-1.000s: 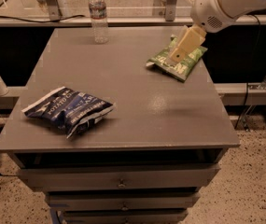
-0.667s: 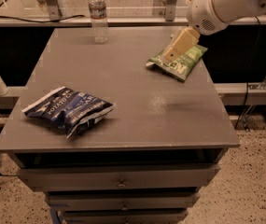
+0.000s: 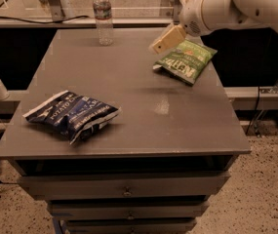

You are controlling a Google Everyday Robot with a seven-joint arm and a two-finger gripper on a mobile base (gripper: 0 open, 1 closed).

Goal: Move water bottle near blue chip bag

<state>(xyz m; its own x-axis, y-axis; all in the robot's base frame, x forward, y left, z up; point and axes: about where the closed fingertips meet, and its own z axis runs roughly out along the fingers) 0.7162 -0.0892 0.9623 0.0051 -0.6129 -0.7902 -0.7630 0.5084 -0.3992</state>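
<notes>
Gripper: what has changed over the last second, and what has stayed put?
The gripper has moved off the green bag toward the bottle and now hangs above the table between the two. Nothing was taken hold of or let go. The bottle, the blue bag and the green bag lie where they were.

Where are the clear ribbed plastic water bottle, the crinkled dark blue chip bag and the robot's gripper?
water bottle [image 3: 103, 23], camera view, its ribbed body.
blue chip bag [image 3: 72, 115], camera view, its lettered middle.
gripper [image 3: 160, 43], camera view, its tan tip, above the green chip bag's [image 3: 187, 62] left end.
</notes>
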